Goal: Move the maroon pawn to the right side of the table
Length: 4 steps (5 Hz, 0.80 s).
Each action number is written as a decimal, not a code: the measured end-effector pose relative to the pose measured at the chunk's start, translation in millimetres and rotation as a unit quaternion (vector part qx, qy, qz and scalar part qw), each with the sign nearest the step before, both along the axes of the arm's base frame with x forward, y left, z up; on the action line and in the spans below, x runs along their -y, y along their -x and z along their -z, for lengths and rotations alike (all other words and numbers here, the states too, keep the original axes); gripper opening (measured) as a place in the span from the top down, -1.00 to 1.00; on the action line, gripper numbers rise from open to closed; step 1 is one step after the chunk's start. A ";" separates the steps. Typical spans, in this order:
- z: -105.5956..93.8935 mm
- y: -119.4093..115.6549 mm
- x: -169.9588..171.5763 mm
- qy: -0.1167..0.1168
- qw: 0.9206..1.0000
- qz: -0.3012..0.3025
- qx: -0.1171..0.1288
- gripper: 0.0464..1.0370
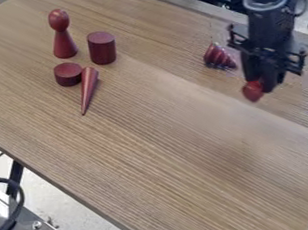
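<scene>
At the right of the table, the black gripper (263, 82) hangs down from the arm at the view's top right. It is shut on a small maroon piece (251, 93) with a rounded end, which juts out below and left of the fingertips; the rest of that piece is hidden by the gripper. A maroon pawn (63, 36) with a round head stands upright at the table's upper left, well apart from the gripper.
Beside the pawn are a tall maroon cylinder (102, 48), a short cylinder (68, 74) and a slim cone (88, 88) lying down. A ridged maroon cone (218, 57) lies left of the gripper. The wooden table's (166, 151) front edge runs diagonally.
</scene>
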State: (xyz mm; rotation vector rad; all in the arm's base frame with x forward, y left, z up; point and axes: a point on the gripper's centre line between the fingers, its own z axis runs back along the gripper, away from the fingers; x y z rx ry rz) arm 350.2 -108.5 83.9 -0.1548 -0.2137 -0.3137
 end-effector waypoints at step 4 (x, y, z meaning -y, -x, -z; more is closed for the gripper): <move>33.0 9.1 -12.2 -0.024 0.998 -0.057 0.015 0.45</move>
